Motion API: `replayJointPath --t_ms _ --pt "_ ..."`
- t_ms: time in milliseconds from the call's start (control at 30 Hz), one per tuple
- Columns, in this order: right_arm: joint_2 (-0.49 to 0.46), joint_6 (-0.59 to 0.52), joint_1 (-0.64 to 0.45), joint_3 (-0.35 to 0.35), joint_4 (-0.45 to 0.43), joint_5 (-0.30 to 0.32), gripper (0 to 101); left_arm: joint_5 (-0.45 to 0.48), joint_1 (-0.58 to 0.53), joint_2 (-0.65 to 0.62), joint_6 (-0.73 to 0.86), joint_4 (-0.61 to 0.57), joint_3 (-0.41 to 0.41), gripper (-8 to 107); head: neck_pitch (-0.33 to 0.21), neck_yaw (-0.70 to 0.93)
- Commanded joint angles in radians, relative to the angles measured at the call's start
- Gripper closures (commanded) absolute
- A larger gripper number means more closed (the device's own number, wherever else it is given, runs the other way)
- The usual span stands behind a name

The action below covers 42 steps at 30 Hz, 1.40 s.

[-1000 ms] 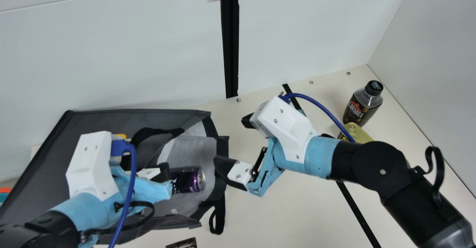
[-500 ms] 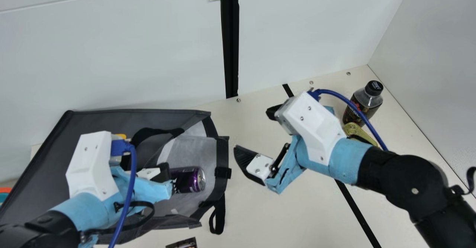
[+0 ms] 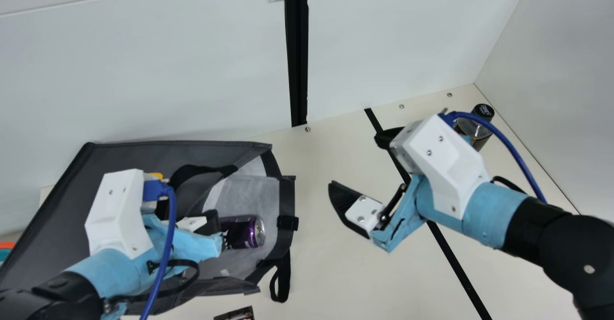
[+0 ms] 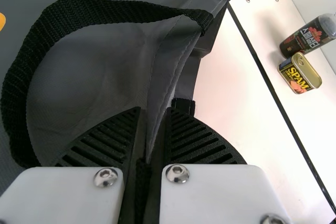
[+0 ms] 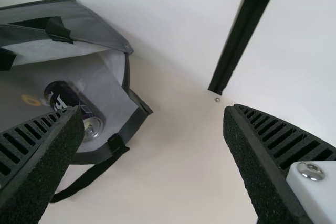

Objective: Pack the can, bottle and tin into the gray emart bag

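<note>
The gray bag (image 3: 139, 154) lies on its side at the left of the main view, mouth facing right, with the purple can (image 3: 243, 231) inside. My left gripper (image 3: 213, 224) is at the bag's upper side; in the left wrist view the left gripper (image 4: 153, 124) is shut on the bag's edge. My right gripper (image 3: 360, 161) stands open over the table, right of the bag; from its wrist, the right gripper (image 5: 152, 124) has nothing between its fingers. The bottle (image 3: 475, 130) stands partly behind the right arm. Beside the bottle is the tin (image 4: 300, 73), seen from the left wrist.
A small dark printed item (image 3: 236, 314) lies at the near edge of the main view. White walls close off the back and right side. A black strip (image 3: 458, 267) crosses the table beneath the right arm. One black bag handle (image 3: 281, 278) hangs onto the table.
My right gripper has moved rightward, away from the bag's mouth, and stays open. Its arm now covers the tin and part of the bottle in the main view. The left arm has kept still.
</note>
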Motion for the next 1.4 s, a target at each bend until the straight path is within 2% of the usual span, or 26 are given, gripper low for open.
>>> replayJointPath --t_ms 0,267,533,967,1367 --pt "-0.006 -0.003 -0.027 -0.008 0.004 0.014 10 0.0 0.0 0.0 0.0 0.0 0.0 89 -0.023 -0.002" --pt "-0.035 0.028 -0.114 -0.052 -0.028 0.069 10 0.0 0.0 0.0 0.0 0.0 0.0 89 -0.023 -0.002" --pt "-0.068 0.133 -0.137 -0.085 -0.137 0.082 10 0.0 0.0 0.0 0.0 0.0 0.0 89 -0.023 -0.002" --pt "-0.096 0.405 -0.11 -0.153 -0.447 0.098 10 0.0 0.0 0.0 0.0 0.0 0.0 89 -0.023 -0.002" --pt "-0.087 0.648 -0.063 -0.265 -0.715 0.217 10 0.0 0.0 0.0 0.0 0.0 0.0 89 -0.023 -0.002"
